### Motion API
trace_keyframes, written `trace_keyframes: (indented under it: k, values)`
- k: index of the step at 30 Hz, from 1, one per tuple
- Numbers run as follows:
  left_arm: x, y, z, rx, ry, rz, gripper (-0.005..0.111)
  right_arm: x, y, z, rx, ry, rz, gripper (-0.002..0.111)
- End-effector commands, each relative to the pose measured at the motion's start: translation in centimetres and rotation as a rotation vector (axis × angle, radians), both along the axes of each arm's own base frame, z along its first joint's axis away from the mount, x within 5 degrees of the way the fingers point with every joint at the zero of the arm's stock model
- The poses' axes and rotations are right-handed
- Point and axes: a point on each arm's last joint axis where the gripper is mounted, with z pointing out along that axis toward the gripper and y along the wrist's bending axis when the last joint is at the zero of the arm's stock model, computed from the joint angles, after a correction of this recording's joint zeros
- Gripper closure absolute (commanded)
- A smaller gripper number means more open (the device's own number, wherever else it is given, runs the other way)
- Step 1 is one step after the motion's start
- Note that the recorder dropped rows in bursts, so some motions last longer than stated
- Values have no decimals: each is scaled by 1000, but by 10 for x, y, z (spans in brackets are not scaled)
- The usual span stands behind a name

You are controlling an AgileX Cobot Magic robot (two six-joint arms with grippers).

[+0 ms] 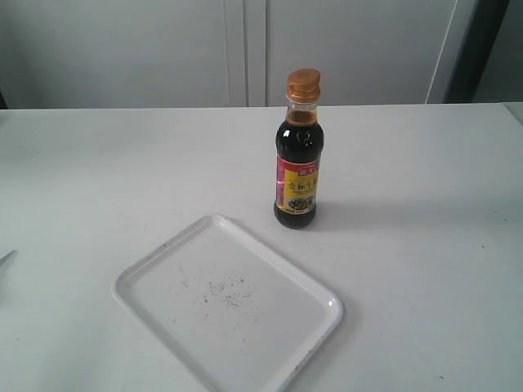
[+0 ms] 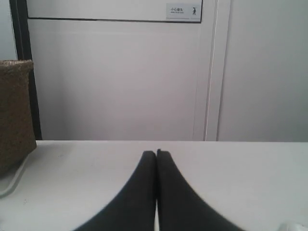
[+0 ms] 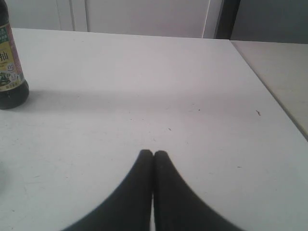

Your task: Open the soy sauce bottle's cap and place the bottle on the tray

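Soy sauce bottle [image 1: 297, 163] stands straight up on the white table [image 1: 425, 204], a little right of the middle and toward the far side. Its orange cap [image 1: 303, 84] is down on top. We see the white tray [image 1: 229, 306] lying flat just in front of the bottle, nearer and more to the left, not touching it. Our left gripper [image 2: 156, 153] has its two black fingers pressed together, holding nothing. Our right gripper [image 3: 153, 153] is pressed together too, well away from the bottle. A brown basket [image 2: 14, 110] sits at the table's left edge.
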Motion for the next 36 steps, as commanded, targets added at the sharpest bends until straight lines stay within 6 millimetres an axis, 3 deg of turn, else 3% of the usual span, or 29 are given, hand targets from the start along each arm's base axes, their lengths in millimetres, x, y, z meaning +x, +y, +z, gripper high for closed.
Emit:
trace_keyframes:
  k: [1,8,17,27,36]
  values:
    - [7,0,19,-21,-58,4,107,0,0,-1,0,-3,-4,108]
    - [32,-12,52,40,-67,-94,107,0,0,-1,0,-3,-4,108]
    - [75,-31,68,140,-14,-253,107,0,0,-1,0,-3,-4,108]
    - [117,-52,61,201,32,-464,107,0,0,-1,0,-3,-4,108]
    - [136,-73,52,234,87,-601,107,0,0,-1,0,-3,-4,108]
